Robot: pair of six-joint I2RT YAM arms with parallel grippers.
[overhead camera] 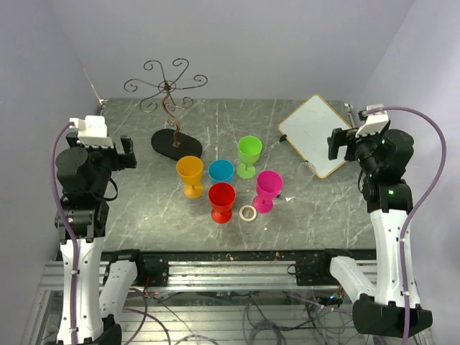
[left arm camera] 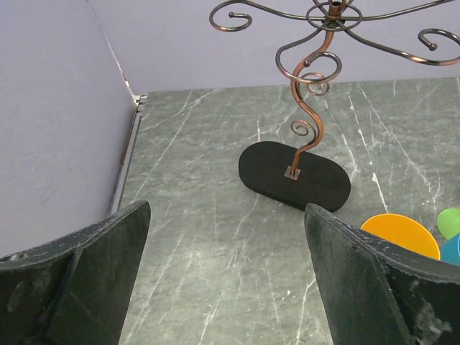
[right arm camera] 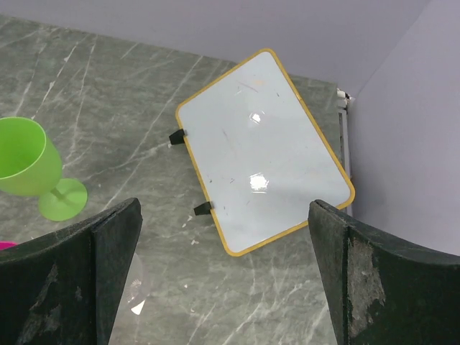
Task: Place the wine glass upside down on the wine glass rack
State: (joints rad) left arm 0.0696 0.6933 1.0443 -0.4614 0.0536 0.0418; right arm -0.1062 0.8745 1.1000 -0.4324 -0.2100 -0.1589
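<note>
Black end effectors (left arm camera: 224, 210) (right arm camera: 224, 208), jaws wide, empty

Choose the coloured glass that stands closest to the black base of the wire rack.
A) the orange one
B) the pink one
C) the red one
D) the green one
A: in the top view the orange glass stands just in front of the black base of the rack, and the other colours are farther to the right or nearer the arms.
</note>
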